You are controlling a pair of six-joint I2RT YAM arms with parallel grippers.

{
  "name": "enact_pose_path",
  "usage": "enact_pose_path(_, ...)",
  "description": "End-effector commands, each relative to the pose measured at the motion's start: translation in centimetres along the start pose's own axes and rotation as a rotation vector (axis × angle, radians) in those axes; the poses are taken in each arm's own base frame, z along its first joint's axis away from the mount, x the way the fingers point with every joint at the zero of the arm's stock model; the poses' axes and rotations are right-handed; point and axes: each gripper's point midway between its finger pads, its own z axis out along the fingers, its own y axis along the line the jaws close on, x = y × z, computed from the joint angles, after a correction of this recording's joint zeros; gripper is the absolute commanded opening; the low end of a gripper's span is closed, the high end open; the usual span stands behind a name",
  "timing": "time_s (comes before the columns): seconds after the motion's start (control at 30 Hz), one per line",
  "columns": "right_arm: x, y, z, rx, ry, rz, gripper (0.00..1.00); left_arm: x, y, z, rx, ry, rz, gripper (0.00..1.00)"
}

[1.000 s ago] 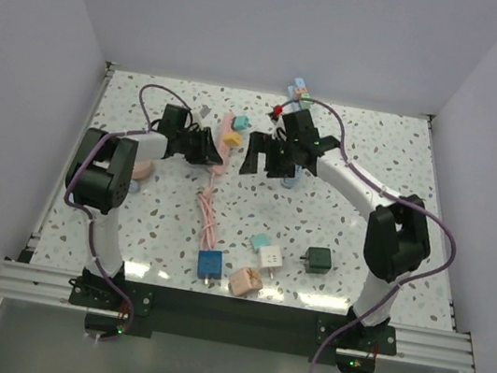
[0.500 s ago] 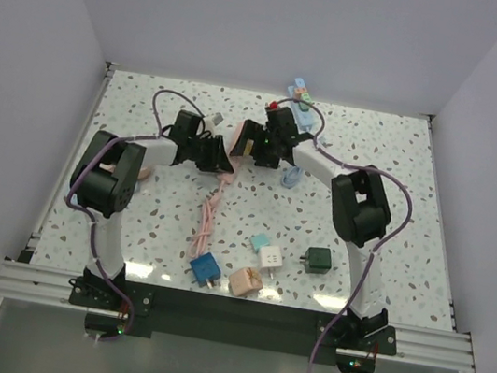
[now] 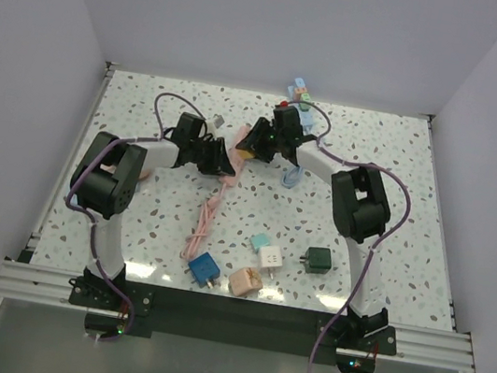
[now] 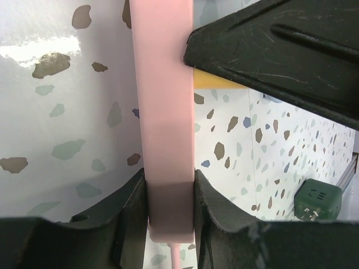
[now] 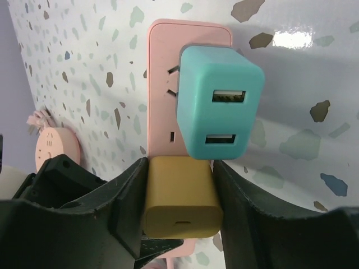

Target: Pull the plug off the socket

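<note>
A pink power strip, the socket (image 5: pixel 162 73), lies on the speckled table with a yellow plug (image 5: pixel 179 196) and a teal USB charger (image 5: pixel 219 109) plugged into it side by side. My right gripper (image 5: pixel 179 179) is shut on the yellow plug, one finger pressed on each side. My left gripper (image 4: pixel 170 207) is shut on the cable end of the pink strip (image 4: pixel 162 112). In the top view the two grippers meet at the strip (image 3: pixel 231 172), left gripper (image 3: pixel 222 160) on its left, right gripper (image 3: pixel 254 142) just beyond. The strip's pink cable (image 3: pixel 203 222) trails toward the near edge.
Near the front lie a blue plug (image 3: pixel 205 268), a peach cube (image 3: pixel 245 282), a white cube (image 3: pixel 269 260), a teal cube (image 3: pixel 260 242) and a dark green cube (image 3: pixel 317 259). A round pink socket (image 3: pixel 142 170) sits at the left. A light-blue strip (image 3: pixel 301 95) lies by the back wall.
My right gripper has swung left onto the strip and closed on the yellow plug. The left gripper kept its hold; the strip and cable shifted slightly.
</note>
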Motion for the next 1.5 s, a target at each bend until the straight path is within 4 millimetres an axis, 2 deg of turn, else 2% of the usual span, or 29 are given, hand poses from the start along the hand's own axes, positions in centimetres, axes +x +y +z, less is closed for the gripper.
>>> enact_pose_path(0.0, 0.0, 2.5, -1.1, -0.087, -0.006, 0.013, 0.19, -0.9, -0.1, -0.3, -0.031, -0.049, 0.056, 0.0)
enact_pose_path(0.07, 0.7, 2.5, -1.3, -0.099, 0.017, 0.013, 0.09, -1.2, 0.0, -0.1, -0.031, -0.057, 0.058, 0.01)
enact_pose_path(0.1, 0.9, 2.5, -1.3, -0.103, 0.024, 0.013, 0.02, -1.4, -0.1, 0.1, -0.027, -0.058, 0.057, 0.08)
enact_pose_path(0.13, 1.2, 2.4, -1.3, -0.104, 0.034, 0.012, 0.01, -1.6, -0.2, 0.2, -0.022, -0.06, 0.059, 0.24)
enact_pose_path(0.23, 1.7, 2.5, -1.4, -0.121, 0.055, 0.006, 0.0, -2.5, -0.7, 0.6, 0.004, -0.079, 0.07, 0.43)
enact_pose_path(0.33, 2.0, 2.6, -1.5, -0.135, 0.071, 0.003, 0.0, -3.4, -1.2, 1.2, 0.034, -0.087, 0.074, 0.51)
enact_pose_path(0.47, 2.0, 3.1, -1.5, -0.15, 0.08, 0.0, 0.0, -4.1, -1.3, 2.3, 0.057, -0.085, 0.061, 0.54)
enact_pose_path(0.53, 1.9, 3.2, -1.6, -0.155, 0.081, 0.001, 0.0, -4.3, -1.1, 2.8, 0.063, -0.083, 0.058, 0.47)
enact_pose_path(0.57, 1.8, 3.3, -1.6, -0.155, 0.081, 0.005, 0.0, -4.2, -0.9, 3.2, 0.06, -0.078, 0.054, 0.29)
enact_pose_path(0.67, 1.5, 3.6, -2.0, -0.167, 0.081, 0.012, 0.0, -3.1, 0.3, 3.7, 0.028, -0.04, 0.045, 0.0)
enact_pose_path(0.8, 0.6, 3.8, -3.3, -0.176, 0.077, 0.03, 0.0, -1.4, 3.1, 3.4, -0.072, -0.009, 0.008, 0.0)
enact_pose_path(0.87, -0.2, 4.6, -4.9, -0.193, 0.059, 0.029, 0.0, -0.8, 4.9, 2.9, -0.128, -0.013, -0.021, 0.0)
enact_pose_path(0.93, -0.4, 4.0, -6.2, -0.176, 0.06, 0.046, 0.0, -0.5, 6.0, 2.3, -0.18, -0.018, -0.038, 0.0)
enact_pose_path(0.97, -0.9, 5.1, -8.0, -0.202, 0.048, 0.047, 0.0, -0.6, 7.1, 1.8, -0.23, -0.033, -0.04, 0.0)
enact_pose_path(1.0, -0.6, 4.0, -8.7, -0.183, 0.06, 0.072, 0.0, 0.0, 7.7, 1.3, -0.266, -0.015, -0.054, 0.0)
enact_pose_path(1.03, -0.6, 3.8, -9.4, -0.183, 0.059, 0.085, 0.0, 0.1, 8.2, 1.1, -0.291, -0.017, -0.054, 0.0)
enact_pose_path(1.07, -1.1, 4.9, -11.6, -0.212, 0.037, 0.075, 0.0, 0.0, 8.9, 0.7, -0.323, -0.025, -0.05, 0.0)
enact_pose_path(1.1, -0.4, 3.6, -12.0, -0.189, 0.045, 0.093, 0.0, 0.1, 9.1, 0.5, -0.337, -0.019, -0.052, 0.0)
enact_pose_path(1.17, -0.2, 3.7, -13.8, -0.181, 0.028, 0.083, 0.0, 0.1, 9.6, 0.3, -0.358, -0.02, -0.055, 0.0)
enact_pose_path(1.23, 1.1, 2.9, -14.5, -0.155, 0.071, 0.09, 0.0, 0.0, 9.7, 0.4, -0.362, -0.018, -0.063, 0.0)
enact_pose_path(1.33, 2.4, 1.6, -15.6, -0.106, 0.087, 0.059, 0.0, -0.7, 9.2, 0.6, -0.336, -0.033, -0.064, 0.0)
enact_pose_path(1.37, 3.5, 0.3, -16.0, -0.055, 0.12, 0.025, 0.0, -1.4, 8.6, 0.7, -0.317, -0.042, -0.061, 0.0)
enact_pose_path(1.47, 5.9, -1.6, -16.2, -0.037, 0.218, -0.072, 0.0, -2.1, 7.7, 0.7, -0.286, -0.047, -0.051, 0.0)
